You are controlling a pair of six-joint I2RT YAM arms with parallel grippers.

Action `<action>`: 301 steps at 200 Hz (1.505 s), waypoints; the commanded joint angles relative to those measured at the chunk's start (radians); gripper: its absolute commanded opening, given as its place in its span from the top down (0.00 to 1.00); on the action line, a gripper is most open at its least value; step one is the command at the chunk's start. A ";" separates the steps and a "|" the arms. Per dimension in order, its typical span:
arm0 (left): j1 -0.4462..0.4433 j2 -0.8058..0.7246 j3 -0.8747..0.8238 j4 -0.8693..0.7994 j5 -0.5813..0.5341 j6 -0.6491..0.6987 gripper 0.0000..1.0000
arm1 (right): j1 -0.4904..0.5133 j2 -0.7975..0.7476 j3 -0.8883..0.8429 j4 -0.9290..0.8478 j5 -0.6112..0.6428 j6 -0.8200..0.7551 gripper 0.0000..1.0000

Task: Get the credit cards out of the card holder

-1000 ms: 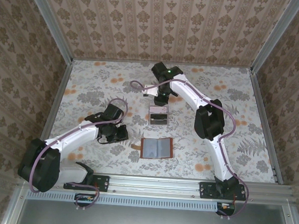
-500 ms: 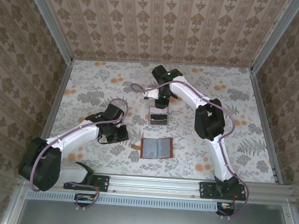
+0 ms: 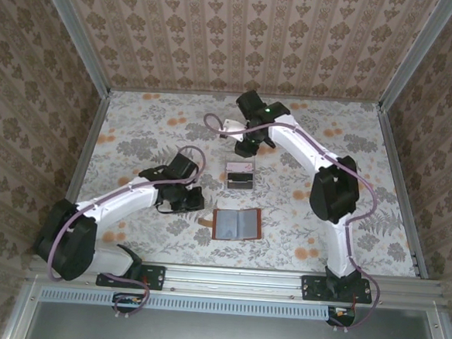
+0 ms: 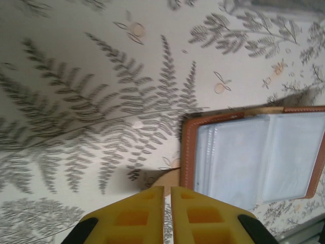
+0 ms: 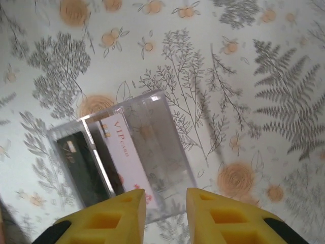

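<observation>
The card holder lies open on the floral table, its brown rim and grey-blue lining facing up and a small orange tab at its left edge. My left gripper is shut with nothing in it, its fingertips just short of the tab. A clear plastic box stands beyond the holder. In it stand a dark card and a pale card marked VIP. My right gripper hovers open over the box's far side, holding nothing, and sits behind the box.
Patterned walls enclose the floral table on three sides. A metal rail with both arm bases runs along the near edge. Bare cloth lies to the right of the holder and box.
My right gripper has opened and risen higher above the clear box. My left arm has shifted slightly right toward the holder, still shut.
</observation>
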 commanded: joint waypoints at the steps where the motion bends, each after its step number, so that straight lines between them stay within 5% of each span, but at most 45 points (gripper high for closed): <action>1: -0.043 0.046 0.035 0.018 0.022 0.014 0.88 | 0.010 -0.111 -0.109 0.122 -0.031 0.264 0.71; 63: -0.125 0.165 0.024 0.069 0.034 0.006 0.90 | 0.037 -0.396 -0.531 0.341 -0.101 0.894 0.79; 146: -0.144 0.189 -0.075 0.129 0.026 -0.012 0.92 | 0.132 -0.511 -0.805 0.405 -0.319 1.353 0.78; 301: -0.155 0.114 -0.204 0.223 0.045 -0.061 0.92 | 0.314 -0.236 -0.872 0.564 -0.318 1.498 0.72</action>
